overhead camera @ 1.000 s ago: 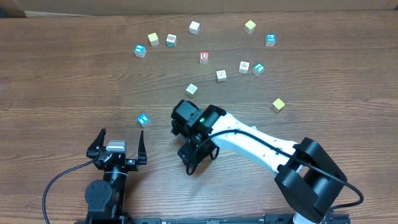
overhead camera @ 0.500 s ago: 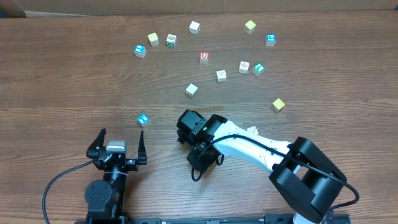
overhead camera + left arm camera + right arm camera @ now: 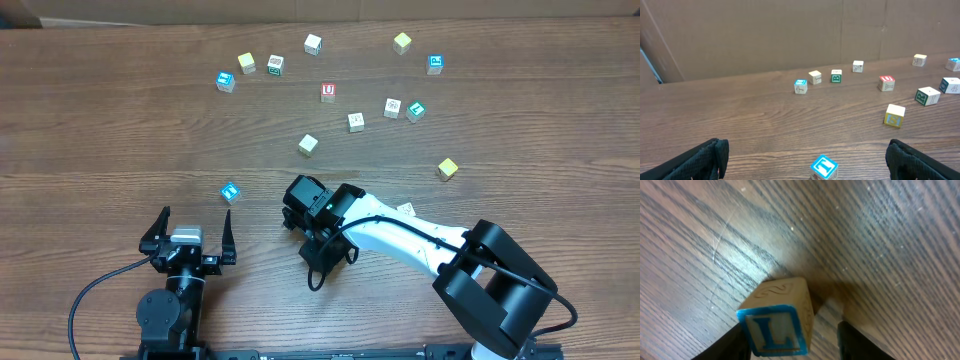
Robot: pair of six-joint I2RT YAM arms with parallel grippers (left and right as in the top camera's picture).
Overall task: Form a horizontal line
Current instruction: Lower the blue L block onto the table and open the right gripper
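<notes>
The bench (image 3: 100,120) carries a loose scatter of letter cubes, most of them along its far half. None of them touch, so no horizontal line exists yet. The right arm (image 3: 420,240) reaches in from the near right corner to the middle of the bench. The left gripper (image 3: 192,225) waits at the near left with its jaws spread wide and nothing between them; a blue cube (image 3: 230,191) lies just beyond it.

The right gripper (image 3: 792,337) is down low over the L cube (image 3: 775,330), which the overhead view hides under the wrist. Its jaws stand either side of that cube. One finger is at or against the cube's side, while bare wood shows between the cube and the other finger — bracketing it, not pinching it as far as I can see.

The step in hand looks like the pick of a first piece. Next the jaws need to close squarely on the cube's flat sides, then lift it cleanly. It should be set down in open bench, with its edges square to the bench front and room left beside it. The red U cube (image 3: 328,92) and the tan cube (image 3: 308,144) lie well apart from it — likely later pieces.
</notes>
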